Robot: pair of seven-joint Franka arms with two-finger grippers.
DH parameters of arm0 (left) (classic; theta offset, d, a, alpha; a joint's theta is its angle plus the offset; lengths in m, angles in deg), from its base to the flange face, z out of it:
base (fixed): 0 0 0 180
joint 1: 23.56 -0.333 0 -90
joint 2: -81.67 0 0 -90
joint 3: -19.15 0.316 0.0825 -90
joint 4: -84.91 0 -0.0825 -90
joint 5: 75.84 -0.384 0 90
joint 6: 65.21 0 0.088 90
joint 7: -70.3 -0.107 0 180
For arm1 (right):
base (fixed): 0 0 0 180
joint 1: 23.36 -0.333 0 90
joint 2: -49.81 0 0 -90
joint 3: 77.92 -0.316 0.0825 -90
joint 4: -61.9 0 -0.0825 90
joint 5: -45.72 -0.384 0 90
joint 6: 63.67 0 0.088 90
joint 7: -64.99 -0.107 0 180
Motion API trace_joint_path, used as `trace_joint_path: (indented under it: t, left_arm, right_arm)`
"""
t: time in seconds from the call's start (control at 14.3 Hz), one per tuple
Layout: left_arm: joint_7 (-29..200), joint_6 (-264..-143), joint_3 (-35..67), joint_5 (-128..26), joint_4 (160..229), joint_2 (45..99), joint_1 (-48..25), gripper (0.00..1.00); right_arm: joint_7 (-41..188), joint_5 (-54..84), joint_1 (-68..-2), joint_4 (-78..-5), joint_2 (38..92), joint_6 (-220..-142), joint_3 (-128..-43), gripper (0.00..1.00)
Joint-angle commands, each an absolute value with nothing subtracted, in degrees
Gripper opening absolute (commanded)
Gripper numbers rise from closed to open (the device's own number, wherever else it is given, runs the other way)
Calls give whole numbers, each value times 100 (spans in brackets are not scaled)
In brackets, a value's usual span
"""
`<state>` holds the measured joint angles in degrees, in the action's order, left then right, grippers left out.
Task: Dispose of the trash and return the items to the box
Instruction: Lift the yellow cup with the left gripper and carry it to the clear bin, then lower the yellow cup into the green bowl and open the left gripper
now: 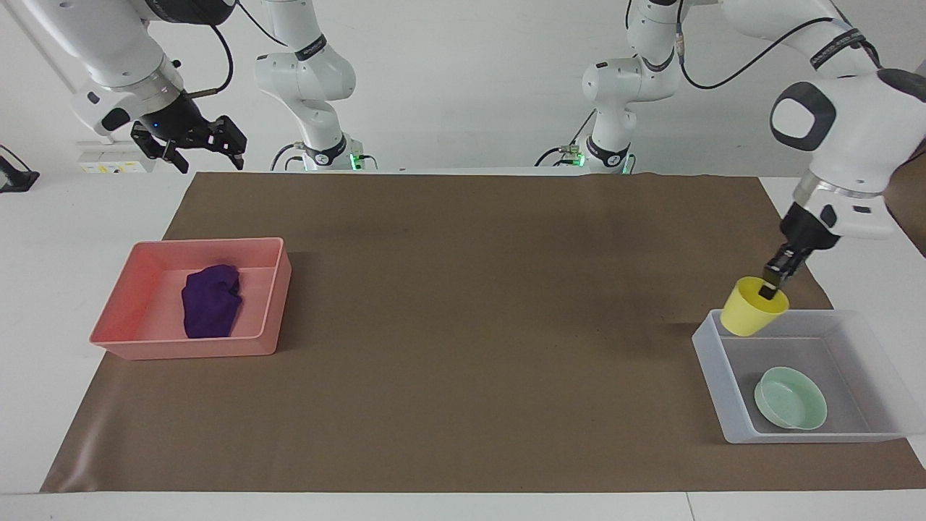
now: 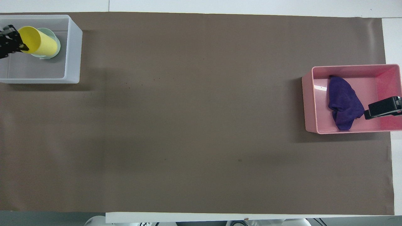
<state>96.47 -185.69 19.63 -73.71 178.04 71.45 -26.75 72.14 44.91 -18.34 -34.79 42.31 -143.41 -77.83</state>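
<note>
My left gripper (image 1: 767, 289) is shut on the rim of the yellow cup (image 1: 751, 311) and holds it tilted in the air over the translucent box (image 1: 712, 362), at the box's edge nearer to the robots. In the overhead view the left gripper (image 2: 17, 44) and cup (image 2: 40, 44) cover part of the mint-green bowl (image 2: 52, 54), which lies in the box (image 2: 73, 50). The bowl (image 1: 791, 398) rests on the box's bottom. The purple rag (image 1: 211, 300) lies in the pink bin (image 1: 210, 244). My right gripper (image 1: 192, 141) is open, empty and raised over the table's edge by the pink bin.
A brown paper mat (image 1: 463, 325) covers the table between the two bins. The pink bin (image 2: 309, 103) with the rag (image 2: 344, 102) stands at the right arm's end. The right gripper (image 2: 383, 108) shows over that bin from above.
</note>
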Motion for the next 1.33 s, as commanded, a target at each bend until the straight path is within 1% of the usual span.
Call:
trace_joint_path:
  t: [0.0,0.07,0.35,0.49,0.7,0.77,0.84,0.91,1.12,1.19,1.26]
  left_arm:
    - [9379,-18604,1897,-7855,16859,6086,-3058,0]
    - [9290,-18876,1906,-7865,16867,5962,-3120,0]
    - [9298,-19220,1906,-7848,16832,5408,-3218,0]
    - [9298,-19239,1906,-7856,16657,5119,-3209,0]
    - [9289,-19765,1906,-7874,16813,5003,-3209,0]
    - [9289,-19766,1906,-7874,16858,5012,-3217,4]
    - [9289,-19731,1906,-7874,16841,5020,-3218,24]
    - [9289,-19635,1906,-7900,16815,5020,-3209,41]
    - [9289,-19179,1906,-7927,16753,5099,-3165,57]
    - [9289,-19047,1906,-7901,16735,5204,-3165,66]
    - [9289,-18880,1906,-7892,16735,5327,-3200,76]
  right_arm:
    - [7123,4441,-2001,-3645,4102,-14452,-7687,100]
    - [7097,4441,-2011,-3654,4094,-14452,-7687,100]
    - [6965,4555,-2011,-3672,4093,-14593,-7687,100]
    - [6956,4590,-2002,-3689,4093,-14628,-7687,100]
    - [6947,4695,-1984,-3681,4102,-14654,-7687,100]
    - [6956,4748,-1984,-3681,4102,-14742,-7687,100]
    - [6956,4748,-1967,-3681,4102,-14716,-7687,100]
    - [6956,4748,-1967,-3681,4094,-14690,-7687,100]
    - [6965,4757,-1958,-3672,4102,-14690,-7687,100]
    - [6965,4748,-1958,-3672,4102,-14681,-7687,100]
    - [6956,4748,-1967,-3680,4094,-14681,-7687,100]
